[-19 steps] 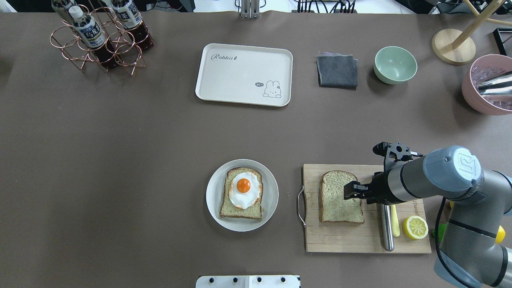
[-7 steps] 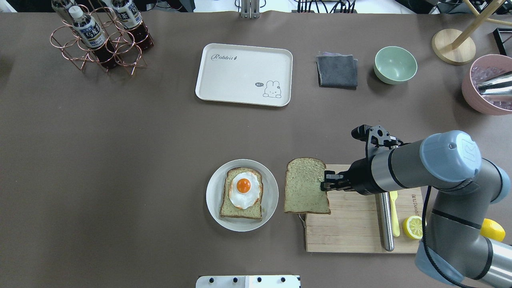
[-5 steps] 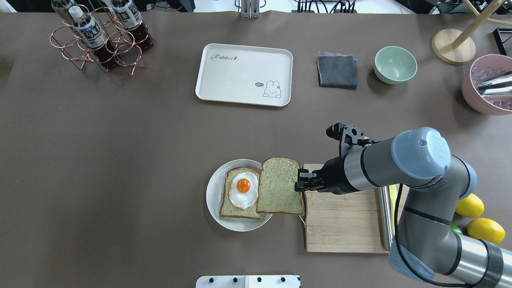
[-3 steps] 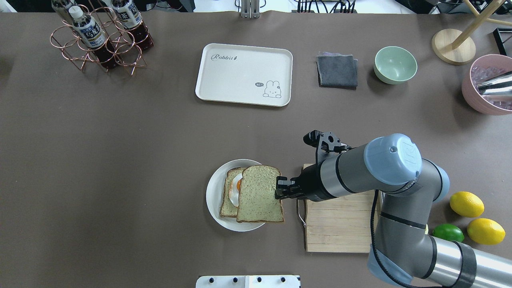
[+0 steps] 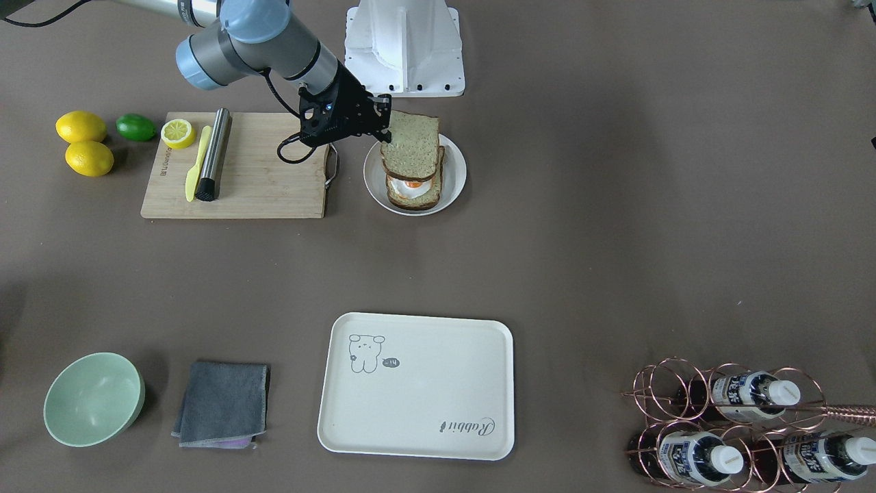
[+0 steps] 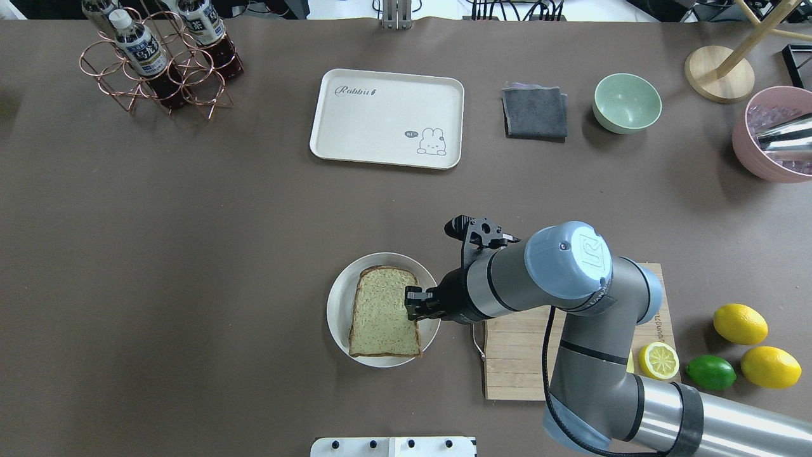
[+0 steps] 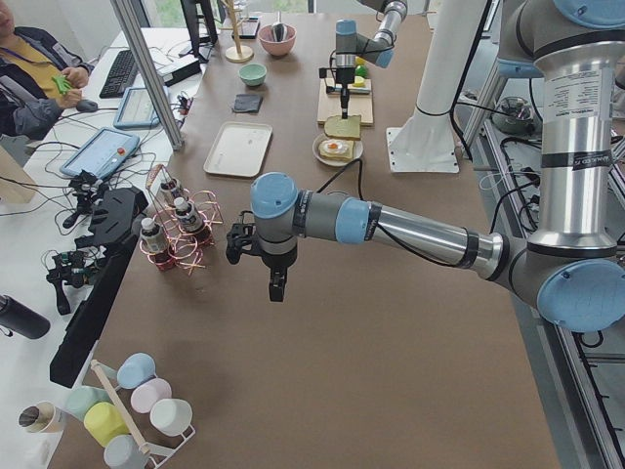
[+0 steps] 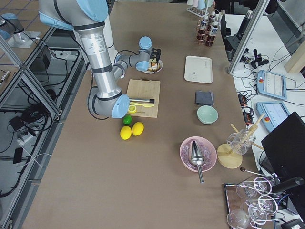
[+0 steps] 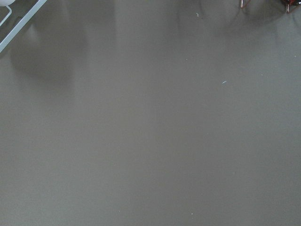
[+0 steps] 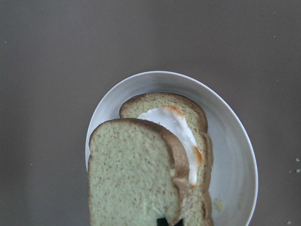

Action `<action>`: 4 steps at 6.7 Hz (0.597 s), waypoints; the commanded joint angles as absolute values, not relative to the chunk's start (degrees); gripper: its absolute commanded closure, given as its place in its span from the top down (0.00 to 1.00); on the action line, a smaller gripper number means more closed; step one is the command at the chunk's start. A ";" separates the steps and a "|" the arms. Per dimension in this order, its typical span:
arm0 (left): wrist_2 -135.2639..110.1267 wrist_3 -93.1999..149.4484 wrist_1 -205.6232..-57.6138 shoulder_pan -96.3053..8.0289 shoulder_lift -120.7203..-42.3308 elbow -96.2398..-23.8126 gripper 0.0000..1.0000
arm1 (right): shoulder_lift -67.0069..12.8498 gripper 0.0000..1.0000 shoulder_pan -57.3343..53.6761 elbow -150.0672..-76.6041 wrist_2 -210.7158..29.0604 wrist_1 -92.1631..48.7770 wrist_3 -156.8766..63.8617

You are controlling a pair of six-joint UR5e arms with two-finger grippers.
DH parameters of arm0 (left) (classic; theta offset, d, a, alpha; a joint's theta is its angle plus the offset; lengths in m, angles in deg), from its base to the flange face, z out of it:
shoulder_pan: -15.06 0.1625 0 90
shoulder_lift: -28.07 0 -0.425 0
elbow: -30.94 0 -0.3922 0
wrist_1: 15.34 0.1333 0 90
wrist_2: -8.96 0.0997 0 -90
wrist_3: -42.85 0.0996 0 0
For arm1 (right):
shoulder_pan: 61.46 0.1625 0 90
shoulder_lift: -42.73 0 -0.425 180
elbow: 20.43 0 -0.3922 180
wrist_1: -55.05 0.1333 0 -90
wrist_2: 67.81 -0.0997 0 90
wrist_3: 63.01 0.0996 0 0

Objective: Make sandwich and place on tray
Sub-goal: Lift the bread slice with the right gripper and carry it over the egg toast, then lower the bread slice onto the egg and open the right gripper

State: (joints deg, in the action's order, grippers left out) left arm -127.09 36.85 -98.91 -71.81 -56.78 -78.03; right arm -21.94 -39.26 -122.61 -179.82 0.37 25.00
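My right gripper [image 6: 411,303] is shut on the edge of the top bread slice [image 6: 380,311] and holds it just above the round white plate [image 6: 336,304]. In the front view the held slice [image 5: 410,142] hovers over the fried egg [image 5: 408,185], which lies on the lower slice [image 5: 416,198]. The right wrist view shows the held slice [image 10: 134,174] over the egg [image 10: 175,126]. The cream tray [image 6: 387,117] lies bare at the far middle. My left gripper [image 7: 277,285] hangs over bare table on the left; I cannot tell whether it is open.
The wooden cutting board [image 5: 267,185] right of the plate holds a steel cylinder [image 5: 213,154], a yellow knife and a lemon half [image 5: 178,132]. Lemons and a lime [image 6: 710,372] lie beyond it. A grey cloth [image 6: 535,113], green bowl [image 6: 627,103] and bottle rack [image 6: 158,60] stand far.
My right gripper has taken the bread slice off the cutting board and carried it left. It now sits over the plate and covers the egg from above.
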 commanded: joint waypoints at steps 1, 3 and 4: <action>-127.09 36.88 -98.92 -71.78 -55.96 -78.48 0.98 | -19.77 0.00 -39.40 -119.67 -178.90 0.30 24.97; -127.09 36.88 -99.01 -71.78 -56.04 -78.57 0.98 | -19.76 0.00 -39.40 -118.69 -178.29 0.39 24.97; -127.09 36.88 -99.01 -71.78 -56.04 -78.57 0.98 | -20.02 0.00 -39.31 -118.43 -178.37 0.47 24.97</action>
State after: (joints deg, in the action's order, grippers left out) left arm -127.09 36.87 -99.00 -71.78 -56.04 -78.56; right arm -19.87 -39.39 -118.86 -178.48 0.40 24.97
